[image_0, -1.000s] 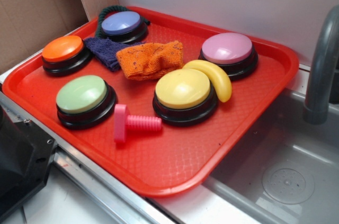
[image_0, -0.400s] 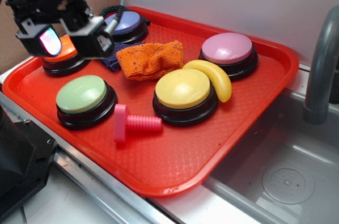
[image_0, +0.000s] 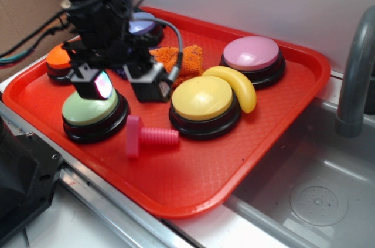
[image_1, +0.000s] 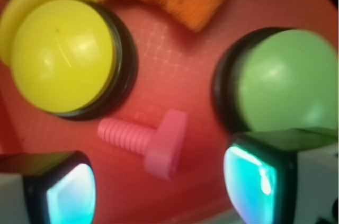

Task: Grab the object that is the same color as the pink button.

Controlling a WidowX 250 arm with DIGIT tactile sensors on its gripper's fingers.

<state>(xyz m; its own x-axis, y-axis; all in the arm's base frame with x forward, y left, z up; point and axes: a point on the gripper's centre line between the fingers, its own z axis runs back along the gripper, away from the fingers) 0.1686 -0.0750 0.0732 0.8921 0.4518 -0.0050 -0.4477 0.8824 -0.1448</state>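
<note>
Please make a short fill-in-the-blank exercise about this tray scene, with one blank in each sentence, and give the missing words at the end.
1. The pink bolt lies on its ____ on the red tray.
2. The banana lies between the yellow button and the ____ button.
3. The open gripper hovers above the tray and holds ____.
4. In the wrist view, the bolt lies between the yellow button and the ____ button.

Missing words: side; pink; nothing; green
</note>
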